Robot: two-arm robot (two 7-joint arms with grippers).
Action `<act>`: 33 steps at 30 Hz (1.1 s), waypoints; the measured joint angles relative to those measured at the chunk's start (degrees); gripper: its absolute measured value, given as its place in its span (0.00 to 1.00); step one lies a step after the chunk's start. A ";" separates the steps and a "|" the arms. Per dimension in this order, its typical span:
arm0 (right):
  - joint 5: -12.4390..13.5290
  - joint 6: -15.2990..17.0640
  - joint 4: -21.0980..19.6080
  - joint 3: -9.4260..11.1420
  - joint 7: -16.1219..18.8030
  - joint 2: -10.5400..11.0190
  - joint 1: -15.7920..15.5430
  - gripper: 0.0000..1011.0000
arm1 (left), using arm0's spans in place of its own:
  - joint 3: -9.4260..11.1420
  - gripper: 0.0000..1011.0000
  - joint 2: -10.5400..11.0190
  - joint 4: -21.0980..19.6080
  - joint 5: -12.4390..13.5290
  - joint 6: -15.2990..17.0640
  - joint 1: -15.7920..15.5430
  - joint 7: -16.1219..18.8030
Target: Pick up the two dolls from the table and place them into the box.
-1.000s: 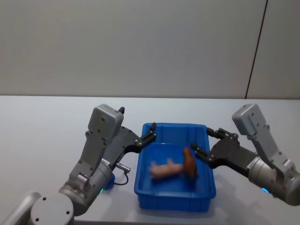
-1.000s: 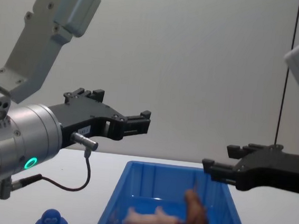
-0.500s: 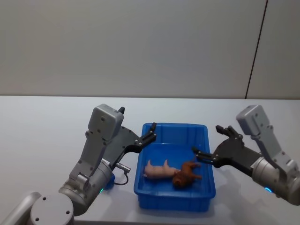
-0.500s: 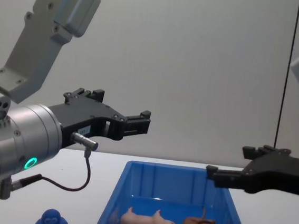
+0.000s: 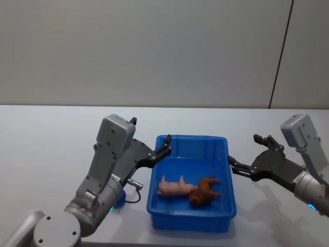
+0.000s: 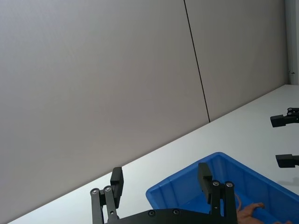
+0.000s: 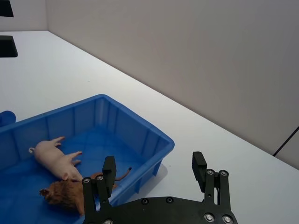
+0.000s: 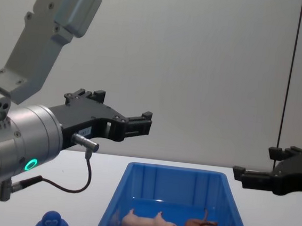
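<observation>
Dolls both in: pale pink pig [image 5: 172, 186] and brown lion [image 5: 204, 190] lie on their sides, touching, on the floor of the blue box [image 5: 190, 138], pig to the robot's left, lion nearer the right wall. The box sits on the white table [image 5: 46, 149] btwn the two arms. Judged from this, both placements look done, w/ nothing left but clearing the arms.

Right gripper [image 5: 244, 150] hangs over the table just beside the box's right wall, fingers spread wide, holding and touching nothing. Left gripper [image 5: 165, 146] hovers above the box's far-left corner, fingers likewise apart, empty, clear of rim and dolls.
</observation>
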 joint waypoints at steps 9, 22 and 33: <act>0.25 -1.02 0.84 0.68 0.53 0.77 0.01 0.99 | -0.07 0.99 0.17 -0.36 0.28 0.50 0.22 0.00; 0.40 -1.57 1.32 1.09 0.84 1.25 0.04 0.99 | -0.74 0.99 4.10 -6.14 1.20 6.11 4.25 1.72; 0.46 -1.76 1.47 1.20 0.93 1.39 0.04 0.99 | -1.88 0.99 8.27 -9.39 -0.50 10.72 7.82 1.52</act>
